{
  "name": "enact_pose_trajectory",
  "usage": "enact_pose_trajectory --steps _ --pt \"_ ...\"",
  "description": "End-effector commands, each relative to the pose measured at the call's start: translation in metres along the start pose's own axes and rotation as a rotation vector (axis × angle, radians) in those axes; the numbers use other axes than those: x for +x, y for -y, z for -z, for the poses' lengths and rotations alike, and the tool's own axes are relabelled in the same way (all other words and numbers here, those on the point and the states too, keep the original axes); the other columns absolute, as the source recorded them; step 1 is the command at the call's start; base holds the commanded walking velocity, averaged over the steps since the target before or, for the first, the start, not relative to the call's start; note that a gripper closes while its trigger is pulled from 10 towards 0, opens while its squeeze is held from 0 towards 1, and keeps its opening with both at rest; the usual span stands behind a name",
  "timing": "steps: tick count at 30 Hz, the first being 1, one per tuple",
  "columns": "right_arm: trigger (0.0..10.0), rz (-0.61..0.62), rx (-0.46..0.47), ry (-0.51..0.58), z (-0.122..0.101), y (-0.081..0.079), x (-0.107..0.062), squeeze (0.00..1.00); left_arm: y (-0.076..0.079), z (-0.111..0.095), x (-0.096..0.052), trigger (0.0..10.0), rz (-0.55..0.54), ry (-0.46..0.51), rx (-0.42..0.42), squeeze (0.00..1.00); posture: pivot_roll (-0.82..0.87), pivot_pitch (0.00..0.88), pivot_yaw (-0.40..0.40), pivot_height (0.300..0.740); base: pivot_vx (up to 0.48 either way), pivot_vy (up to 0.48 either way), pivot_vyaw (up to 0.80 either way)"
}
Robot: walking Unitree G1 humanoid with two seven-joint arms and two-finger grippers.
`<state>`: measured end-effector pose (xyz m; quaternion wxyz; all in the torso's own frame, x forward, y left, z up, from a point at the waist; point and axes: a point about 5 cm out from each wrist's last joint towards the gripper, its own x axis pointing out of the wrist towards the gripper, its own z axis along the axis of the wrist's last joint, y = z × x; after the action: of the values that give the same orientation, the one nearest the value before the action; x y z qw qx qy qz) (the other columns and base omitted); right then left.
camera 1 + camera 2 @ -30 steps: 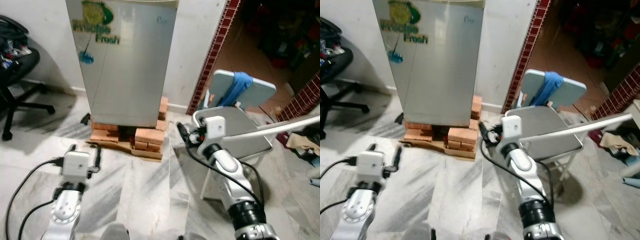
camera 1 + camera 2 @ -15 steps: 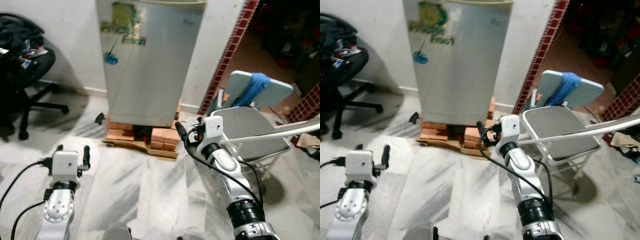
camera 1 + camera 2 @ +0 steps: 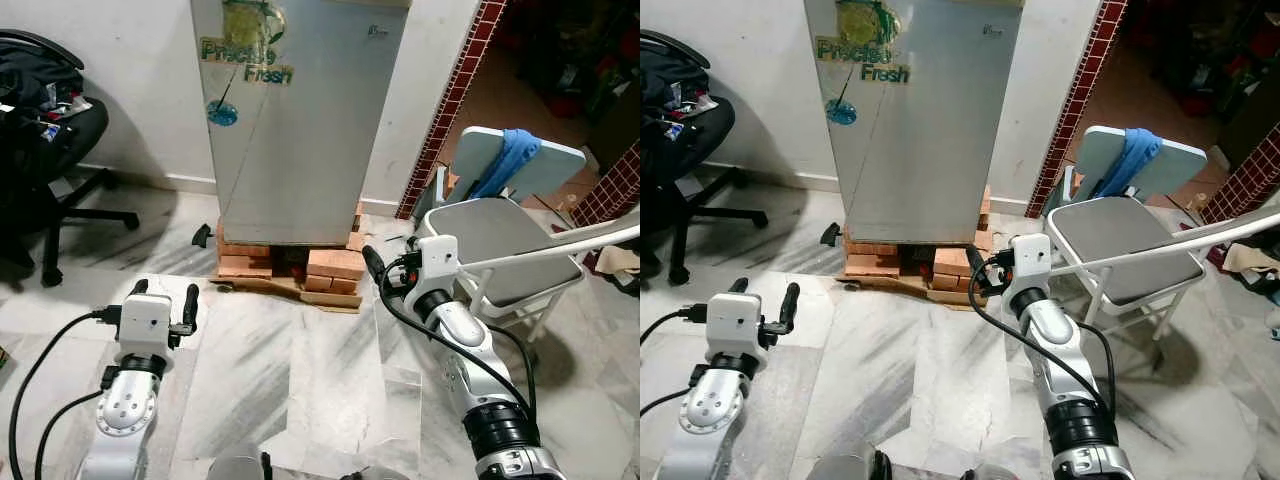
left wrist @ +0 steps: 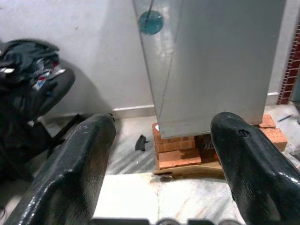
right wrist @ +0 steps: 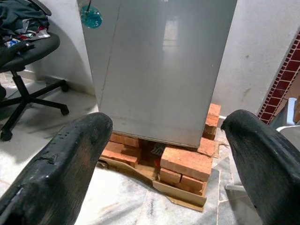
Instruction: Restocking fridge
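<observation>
Standing shut against the white wall, the fridge (image 3: pixel 300 130) rises straight ahead of the robot, propped on a stack of bricks (image 3: pixel 290 268) over a strip of board on the marble floor (image 3: pixel 290 380). Its long axis is vertical, and its door face looks squarely back at both arms. The left hand (image 3: pixel 162 303) hovers low over the floor, below and to the left of the door, fingers spread wide and holding nothing. The right hand (image 3: pixel 383 272) is raised higher, near the fridge's lower right corner and just beside the bricks, also open and empty. By my reading the right hand is the nearer one to the door. I cannot make out a handle or which edge opens. A folding chair (image 3: pixel 505 240) with a blue cloth (image 3: pixel 503 160) stands close on the right, an office chair (image 3: pixel 45 140) on the left.
</observation>
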<state>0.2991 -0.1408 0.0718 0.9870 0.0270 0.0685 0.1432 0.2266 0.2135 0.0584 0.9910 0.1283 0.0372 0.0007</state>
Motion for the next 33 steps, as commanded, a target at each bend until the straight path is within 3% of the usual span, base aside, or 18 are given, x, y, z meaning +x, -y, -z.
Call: enact_pose_trajectory --steps 1,6,10,18,24,29,33 --pt "10.0 0.015 -0.014 0.012 -0.004 0.004 0.002 0.00 -0.002 -0.002 0.005 10.0 0.021 -0.003 0.007 0.00 0.17 0.000 -0.067 0.740 0.000 0.000 0.00" --pt "10.0 0.035 -0.033 0.015 -0.005 0.004 0.003 0.00 0.006 -0.003 0.004 10.0 0.082 -0.015 0.001 0.00 0.17 0.000 -0.071 0.740 0.000 0.000 0.00" --pt "10.0 0.071 -0.054 0.028 -0.007 0.006 0.005 0.00 0.014 -0.009 0.007 10.0 0.121 0.025 0.059 0.00 0.17 0.000 -0.066 0.740 0.000 0.000 0.00" --pt "10.0 0.152 -0.035 0.072 -0.015 0.012 0.010 0.00 0.006 -0.027 0.035 10.0 -0.119 0.071 -0.100 0.00 0.16 0.000 -0.046 0.740 0.000 0.000 0.00" --pt "10.0 0.155 -0.041 0.063 -0.011 0.011 0.011 0.00 0.012 -0.024 0.029 10.0 -0.105 0.073 -0.079 0.00 0.16 0.000 -0.054 0.740 0.000 0.000 0.00" --pt "10.0 0.167 -0.043 0.045 -0.005 0.013 0.005 0.00 0.002 -0.009 0.011 10.0 -0.130 0.014 -0.074 0.00 0.16 0.000 -0.050 0.740 0.000 0.000 0.00" --pt "10.0 0.166 -0.043 0.039 0.000 0.010 0.001 0.00 0.001 -0.005 0.006 10.0 -0.148 -0.006 -0.086 0.00 0.16 0.000 -0.049 0.740 0.000 0.000 0.00"
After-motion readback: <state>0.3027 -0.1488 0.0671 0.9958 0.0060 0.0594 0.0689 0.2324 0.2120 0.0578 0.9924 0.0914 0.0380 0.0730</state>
